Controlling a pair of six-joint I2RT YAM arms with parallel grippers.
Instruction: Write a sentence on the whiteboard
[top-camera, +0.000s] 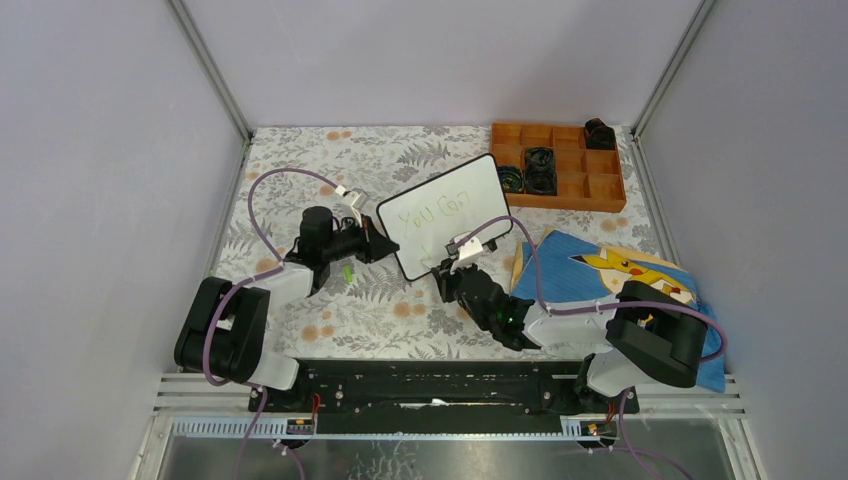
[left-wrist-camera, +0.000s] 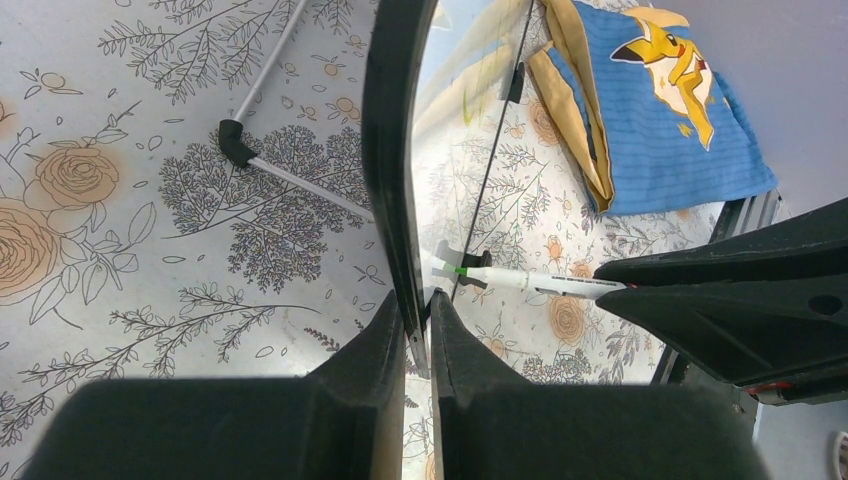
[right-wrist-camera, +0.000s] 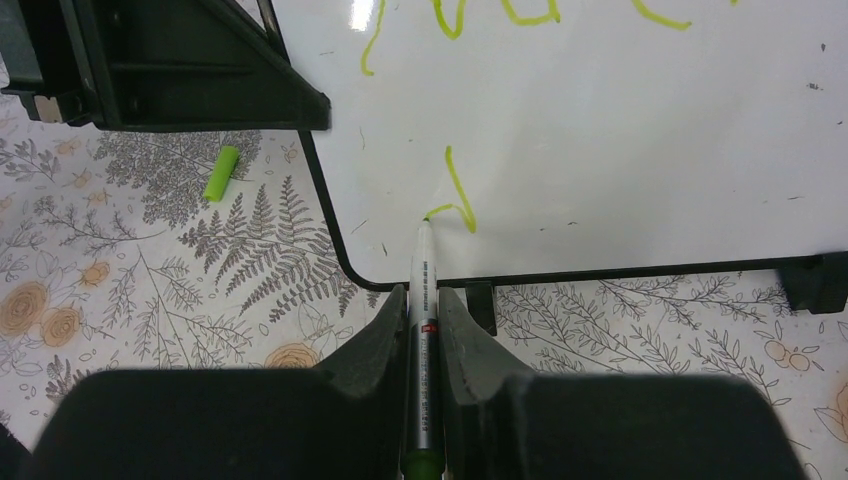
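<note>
Green writing runs across the upper part of the whiteboard. In the top view it reads about "You Ca", and the last letters are too small to make out. Below it, a single hooked stroke sits just ahead of the right jaws. The board is white, with a thin black frame, rounded corners and small black feet that rest on the flowered table.

The left gripper is clamped on the frame's edge, and the board runs straight out from between its jaws. The right gripper is closed on a marker. The marker's tip meets the board at the foot of the hooked stroke, just above the near rounded corner.

From the right wrist, the picture's top edge cuts off the upper line. From the left wrist the board shows edge-on, its face mostly glare. A green cap lies on the table to the left of the right jaws.
</note>
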